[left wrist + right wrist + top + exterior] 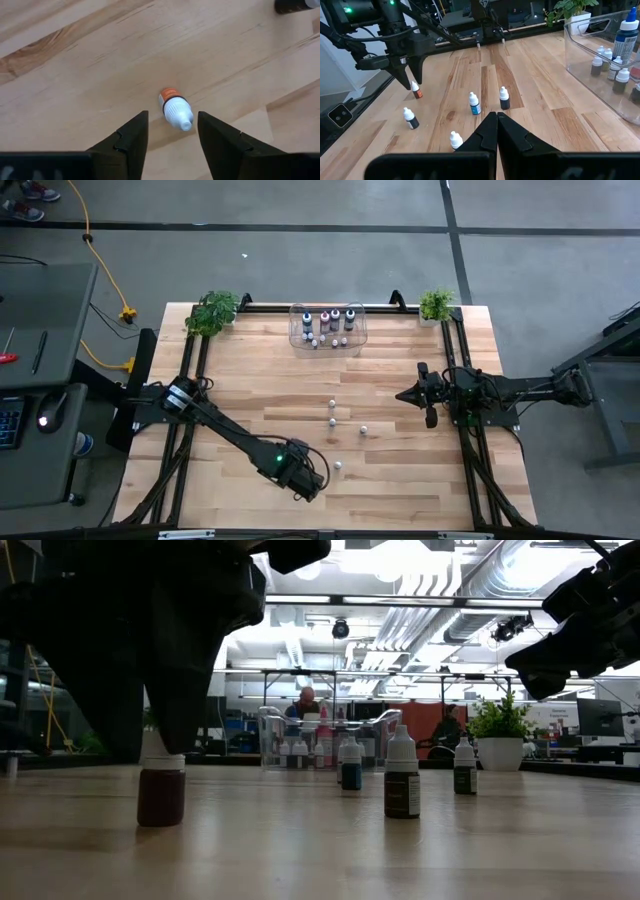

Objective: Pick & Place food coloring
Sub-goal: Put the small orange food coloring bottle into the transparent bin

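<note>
Low view: the dark left pincer (165,690) covers the cap of the small red-brown dropper bottle (161,795). High view: the tiny bottles in the clear plastic bin (300,338) at the tabletop's far edge are small but can be made out. Right wrist view: the bin is cut off.

The left arm is being held stretched diagonally across the surface toward its near edge, with the left end effector (309,483) being pointed downward and its fingers (131,142) being kept parted. The right arm is being held folded at the right side, its right end effector (404,395) being kept closed, fingertips together.
</note>
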`<state>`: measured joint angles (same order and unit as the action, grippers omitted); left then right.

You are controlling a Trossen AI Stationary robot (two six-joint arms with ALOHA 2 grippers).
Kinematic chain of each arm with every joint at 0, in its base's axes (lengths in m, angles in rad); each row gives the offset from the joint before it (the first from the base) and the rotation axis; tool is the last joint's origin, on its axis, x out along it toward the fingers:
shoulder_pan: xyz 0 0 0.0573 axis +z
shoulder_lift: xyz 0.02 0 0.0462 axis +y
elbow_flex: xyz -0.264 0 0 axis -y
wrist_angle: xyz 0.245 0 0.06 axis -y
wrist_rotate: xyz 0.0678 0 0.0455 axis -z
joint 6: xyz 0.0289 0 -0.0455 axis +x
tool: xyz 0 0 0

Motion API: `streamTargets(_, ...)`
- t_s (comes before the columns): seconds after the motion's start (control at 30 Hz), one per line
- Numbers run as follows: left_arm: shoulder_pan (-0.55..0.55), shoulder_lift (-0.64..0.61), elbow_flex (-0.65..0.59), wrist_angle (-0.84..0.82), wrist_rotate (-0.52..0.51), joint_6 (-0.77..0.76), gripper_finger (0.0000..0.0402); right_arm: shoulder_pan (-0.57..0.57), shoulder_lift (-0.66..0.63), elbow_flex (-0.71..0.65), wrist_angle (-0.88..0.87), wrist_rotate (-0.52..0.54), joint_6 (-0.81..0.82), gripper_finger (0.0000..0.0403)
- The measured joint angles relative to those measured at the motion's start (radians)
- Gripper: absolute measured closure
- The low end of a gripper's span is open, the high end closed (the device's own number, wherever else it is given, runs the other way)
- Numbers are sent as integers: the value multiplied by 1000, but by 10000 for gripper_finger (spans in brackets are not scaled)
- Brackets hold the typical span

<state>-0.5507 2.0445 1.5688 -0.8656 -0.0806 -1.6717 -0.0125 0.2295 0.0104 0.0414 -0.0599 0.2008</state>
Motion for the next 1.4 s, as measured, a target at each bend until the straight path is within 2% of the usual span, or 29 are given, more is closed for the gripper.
streamTargets(0.27,0,0,0,3,1,2,320,0,0,0,0,0,0,402)
streamTargets(0.4,0,0,2,4,1,5,347,0,0,0,0,0,0,402)
streamTargets(0.87,0,-3,31,-8,20,95,360,0,0,0,0,0,0,402)
streamTargets(1.07,0,-17,151,-145,27,187,361,0,0,0,0,0,0,402)
streamTargets(1.4,0,-21,455,-381,12,463,361,0,0,0,0,0,0,402)
